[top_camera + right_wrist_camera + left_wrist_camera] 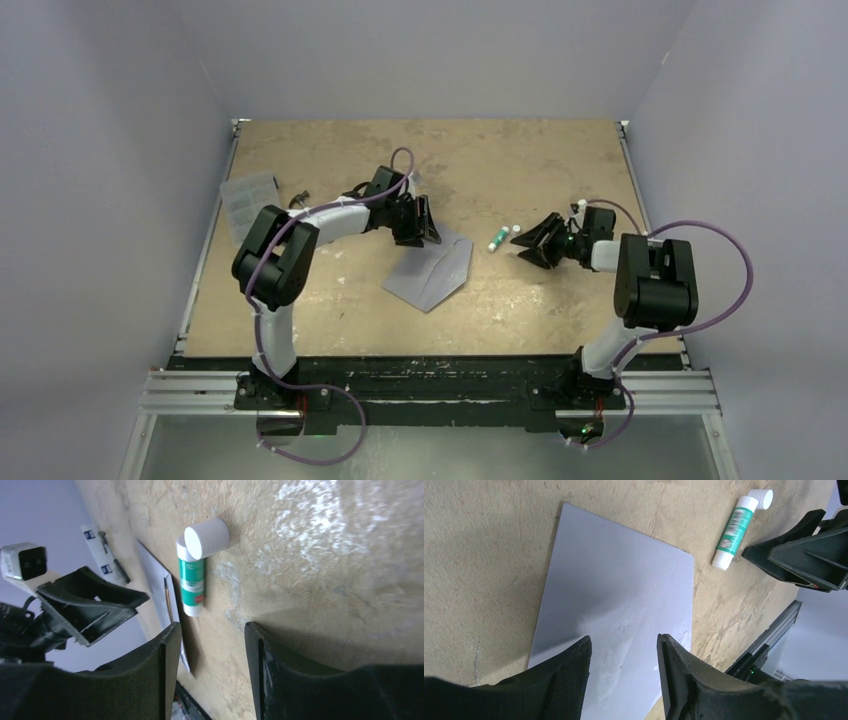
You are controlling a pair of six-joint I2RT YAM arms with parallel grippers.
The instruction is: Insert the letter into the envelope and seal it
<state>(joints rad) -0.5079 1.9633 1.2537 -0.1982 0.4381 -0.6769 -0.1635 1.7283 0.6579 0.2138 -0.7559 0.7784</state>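
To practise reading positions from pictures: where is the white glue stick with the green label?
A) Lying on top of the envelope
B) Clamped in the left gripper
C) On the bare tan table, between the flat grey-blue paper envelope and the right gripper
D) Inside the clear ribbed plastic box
C: the white glue stick with the green label lies on the tan table, apart from the grey-blue paper envelope and just ahead of the open right gripper.

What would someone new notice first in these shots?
The grey-blue envelope lying mid-table, with the left arm's jaws open over its far edge. To its right, a green-labelled glue stick lies between it and the right arm's jaws, also open.
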